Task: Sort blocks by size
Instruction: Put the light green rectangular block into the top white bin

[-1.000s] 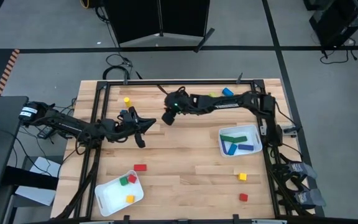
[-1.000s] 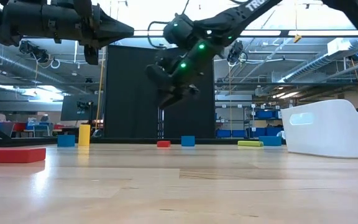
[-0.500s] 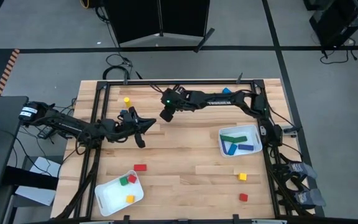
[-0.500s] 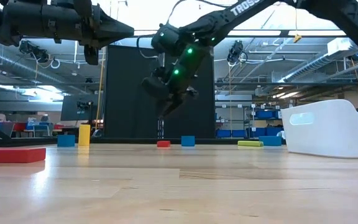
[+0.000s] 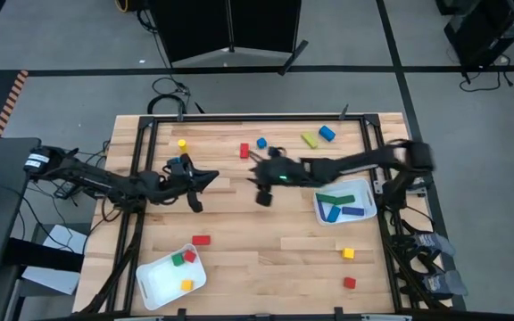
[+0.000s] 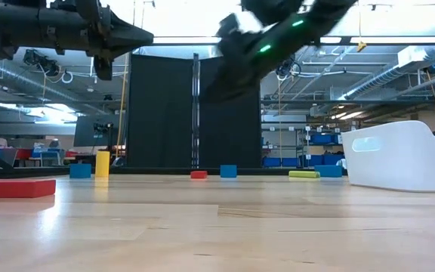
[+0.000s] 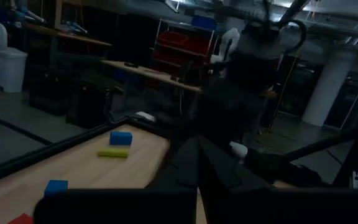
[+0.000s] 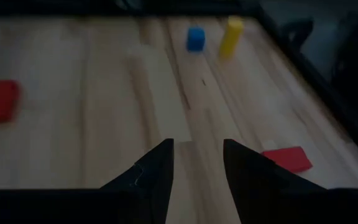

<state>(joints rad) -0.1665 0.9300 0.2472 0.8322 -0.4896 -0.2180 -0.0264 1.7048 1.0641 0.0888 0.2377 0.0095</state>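
Two white trays sit on the desk (image 5: pixel 266 232). The left tray (image 5: pixel 154 281) is near the front and holds small blocks: red, green and yellow cubes. The right tray (image 5: pixel 324 212) holds longer blocks: a green bar and blue bars.

Many blocks lie loose. At the far side are a yellow cylinder (image 5: pixel 182 143), a red block (image 5: pixel 244 152), a blue cube (image 5: pixel 261 143), a green bar (image 5: pixel 310 139) and a blue cylinder (image 5: pixel 327 133). Nearer are a flat red block (image 5: pixel 202 240), a yellow cube (image 5: pixel 348 253) and a red cube (image 5: pixel 350 283).

The right hand (image 5: pixel 263 192) hangs over the middle of the desk, with its fingers (image 8: pixel 157 168) apart and nothing between them. The left hand (image 5: pixel 199 183) waits above the left middle; its fingers are together.

I think the step now is picking the next block. The right hand needs to go down over one loose block, squeeze it, and carry it to the tray that fits its size. The sorting looks about half done.
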